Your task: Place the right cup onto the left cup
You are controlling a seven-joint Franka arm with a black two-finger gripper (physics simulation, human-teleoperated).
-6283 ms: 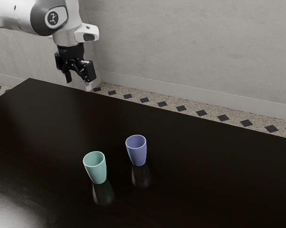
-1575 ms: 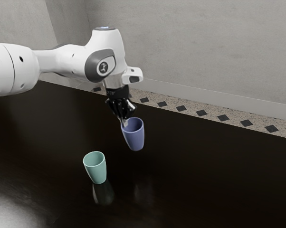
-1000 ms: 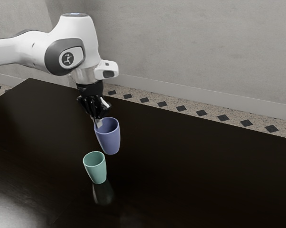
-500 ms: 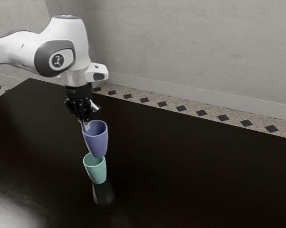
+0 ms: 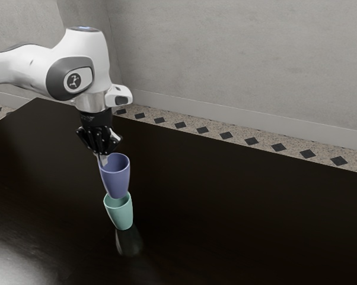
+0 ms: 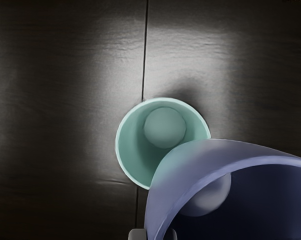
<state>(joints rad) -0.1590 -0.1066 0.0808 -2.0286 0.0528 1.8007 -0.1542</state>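
Our end effector (image 5: 101, 159) grips the purple cup (image 5: 116, 178) at one side, having just eased it slightly lower above the green cup (image 5: 120, 214) on the bench (image 5: 238, 208), leaving, we judge, centring and release.

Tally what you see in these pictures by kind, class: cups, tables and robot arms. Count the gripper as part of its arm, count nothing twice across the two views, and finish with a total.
Cups: 2 (violet-blue cup, mint-green cup)
Tables: 1 (dark table)
Robot arms: 1 (white arm with black gripper)
Total: 4
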